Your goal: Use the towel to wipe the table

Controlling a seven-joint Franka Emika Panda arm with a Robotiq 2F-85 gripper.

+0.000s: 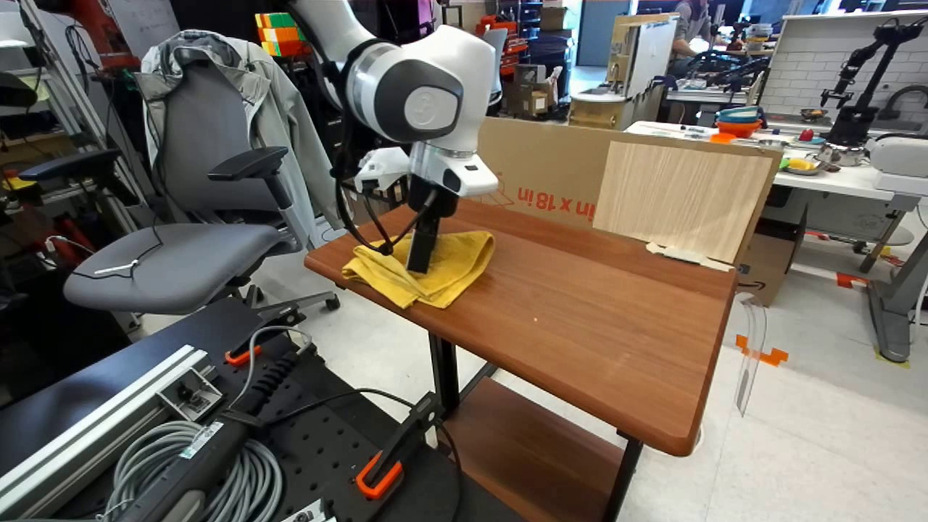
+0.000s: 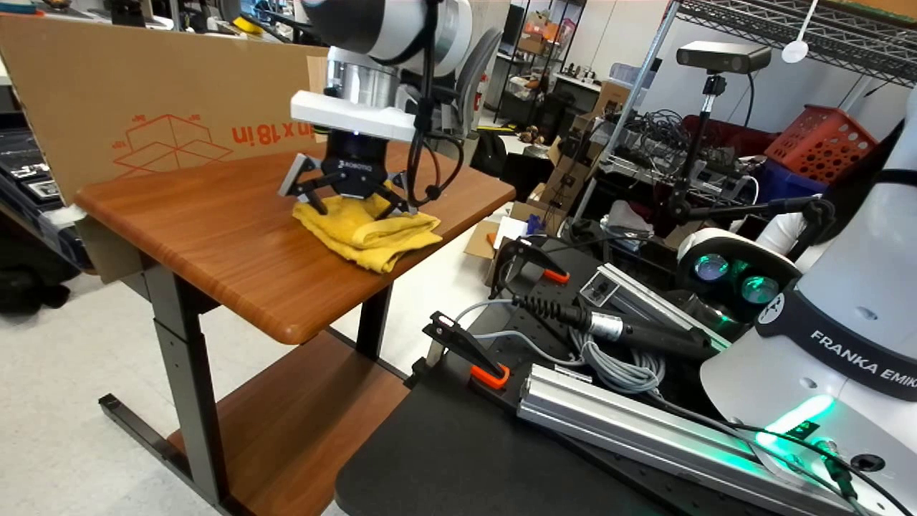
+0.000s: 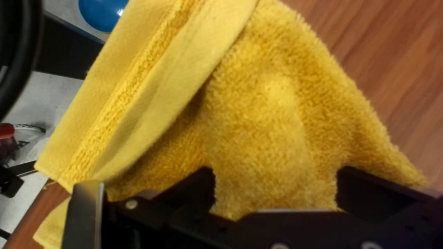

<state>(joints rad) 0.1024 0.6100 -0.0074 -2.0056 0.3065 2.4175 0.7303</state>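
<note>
Okay, your gripper point(image 2: 349, 203) points down with its fingers point(image 3: 83, 218) spread wide, nothing pinched. The towel point(image 1: 460, 261) is right under it, lying folded and rumpled on the table point(image 1: 602, 312). In the wrist view it fills the gap, nap loose and unsqueezed. Can't tell whether the fingers press on it or hang just above.

My read: you're straddling the towel and a squeeze would gather it from both sides. The folding helps, gives you bulk to bite on; the clearest fold runs to one side of the gap, so flatter stuff in the middle may slip out. For now the spread fingers make a broad pusher, so only friction drags the towel.

From the gripper toward the arm's base point(image 2: 874, 287), the towel runs right up to the table edge, maybe over it. Most of the table lies off to the gripper's side, so I'd sweep that way; wiping looks already under way. Cardboard point(image 1: 540, 156) stands upright past the gripper, probably a screen; stop short of it. Watch the cable point(image 2: 424, 115) looped just beside the gripper, it could snag the towel.
</note>
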